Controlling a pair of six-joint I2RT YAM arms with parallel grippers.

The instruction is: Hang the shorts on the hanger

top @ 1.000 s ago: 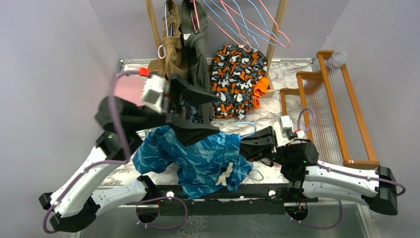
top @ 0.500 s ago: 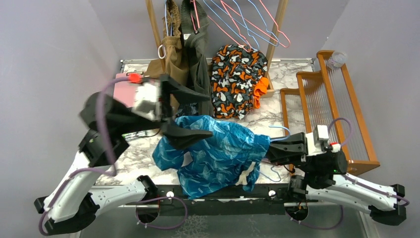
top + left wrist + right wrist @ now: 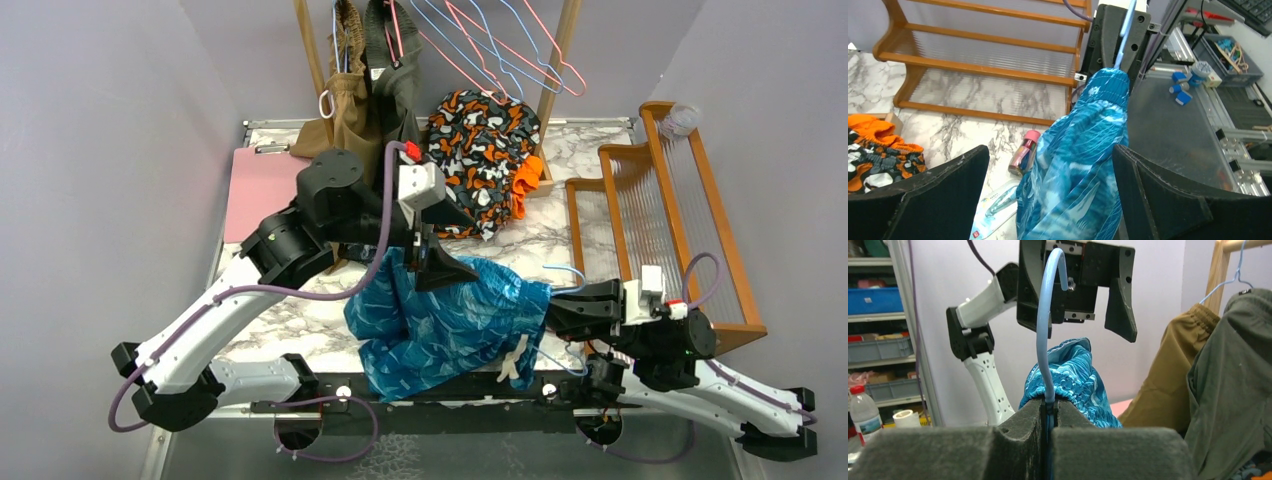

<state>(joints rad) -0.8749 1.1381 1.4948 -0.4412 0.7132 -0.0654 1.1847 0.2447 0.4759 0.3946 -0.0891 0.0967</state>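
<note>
The teal-blue shorts (image 3: 450,320) hang bunched from the light-blue hanger (image 3: 566,272), trailing toward the table's front edge. My right gripper (image 3: 552,312) is shut on the hanger wire (image 3: 1045,330) just below its hook, with the gathered waistband (image 3: 1078,375) pressed against its fingertips. My left gripper (image 3: 440,255) is open above the middle of the shorts. In the left wrist view its two fingers (image 3: 923,200) stand wide on either side of the shorts (image 3: 1078,150), apart from the cloth. The hanger's lower part is hidden inside the fabric.
An orange, black and white garment (image 3: 480,170) lies at the back. Tan and olive garments (image 3: 370,90) and pink hangers (image 3: 520,50) hang on the rail. A wooden rack (image 3: 660,230) fills the right side. A pink board (image 3: 260,180), a small bottle (image 3: 1023,152) and a toothbrush pack (image 3: 993,205) lie on the table.
My right gripper has drawn the hanger and shorts to the right. My left arm has moved lower over the shorts, still open.
</note>
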